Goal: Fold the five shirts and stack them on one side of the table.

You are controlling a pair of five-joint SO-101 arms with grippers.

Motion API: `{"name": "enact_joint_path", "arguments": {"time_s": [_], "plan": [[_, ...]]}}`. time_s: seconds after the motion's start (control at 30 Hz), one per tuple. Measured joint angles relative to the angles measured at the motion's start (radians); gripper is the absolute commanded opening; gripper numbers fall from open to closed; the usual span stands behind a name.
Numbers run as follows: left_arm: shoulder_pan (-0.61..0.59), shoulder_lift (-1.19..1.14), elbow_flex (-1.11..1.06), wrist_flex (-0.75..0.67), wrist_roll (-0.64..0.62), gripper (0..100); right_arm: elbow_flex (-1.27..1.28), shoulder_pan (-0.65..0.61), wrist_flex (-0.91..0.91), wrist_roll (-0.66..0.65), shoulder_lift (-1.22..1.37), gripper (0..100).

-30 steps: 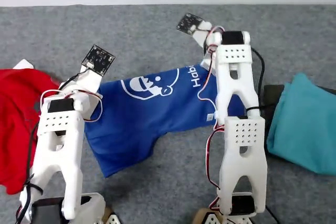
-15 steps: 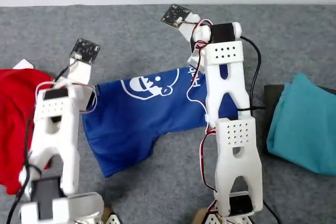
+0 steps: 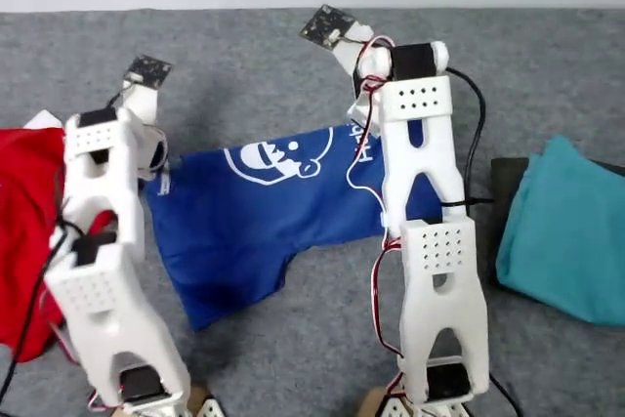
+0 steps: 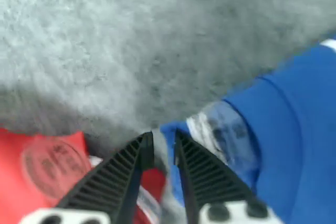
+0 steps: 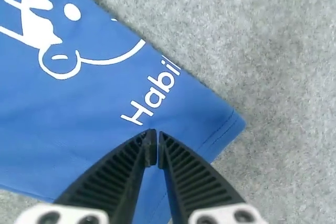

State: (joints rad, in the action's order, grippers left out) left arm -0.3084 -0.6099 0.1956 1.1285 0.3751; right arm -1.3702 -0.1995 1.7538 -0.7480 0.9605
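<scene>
A blue shirt (image 3: pixel 264 212) with a white print lies spread on the grey table between the two arms. My left gripper (image 4: pixel 161 139) sits at the shirt's left corner beside the red shirt (image 4: pixel 47 166), part open at the blue shirt's (image 4: pixel 294 119) edge, which shows between its fingertips. The left arm (image 3: pixel 98 202) stands over that corner in the high view. My right gripper (image 5: pixel 154 136) is shut, fingers together, just above the blue shirt (image 5: pixel 79 119) near its far right corner and the white lettering. The right arm (image 3: pixel 420 144) covers the shirt's right side.
A crumpled red shirt (image 3: pixel 24 231) lies at the table's left edge. A teal shirt (image 3: pixel 566 231) rests at the right, partly on a dark cloth (image 3: pixel 503 183). Bare grey table (image 3: pixel 244 75) stretches behind the blue shirt.
My left arm has swung left and down to the blue shirt's left corner beside the red shirt. The right arm shifted left a second ago, then stayed put.
</scene>
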Motion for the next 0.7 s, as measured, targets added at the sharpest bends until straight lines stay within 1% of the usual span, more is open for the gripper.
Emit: {"name": "enact_joint_path", "arguments": {"time_s": [0.13, 0.27, 0.5, 0.6, 0.7], "plan": [[0.002, -0.114, 0.209, 0.083, 0.026, 5, 0.0, 0.028, 0.0, 0.0, 0.0, 1.0], [0.002, -0.193, 0.405, 0.161, 0.029, 5, 0.0, 0.023, 0.0, 0.0, 0.0, 1.0], [-0.011, -0.213, 0.724, 0.445, 0.043, 5, 0.0, 0.025, 0.0, 0.0, -0.002, 1.0], [-0.052, -0.213, 0.853, 0.56, 0.002, 5, 0.0, 0.023, 0.002, 0.0, -0.012, 1.0], [-0.129, -0.212, 0.956, 0.594, -0.055, 5, 0.002, 0.017, 0.002, 0.0, -0.043, 1.0]]}}
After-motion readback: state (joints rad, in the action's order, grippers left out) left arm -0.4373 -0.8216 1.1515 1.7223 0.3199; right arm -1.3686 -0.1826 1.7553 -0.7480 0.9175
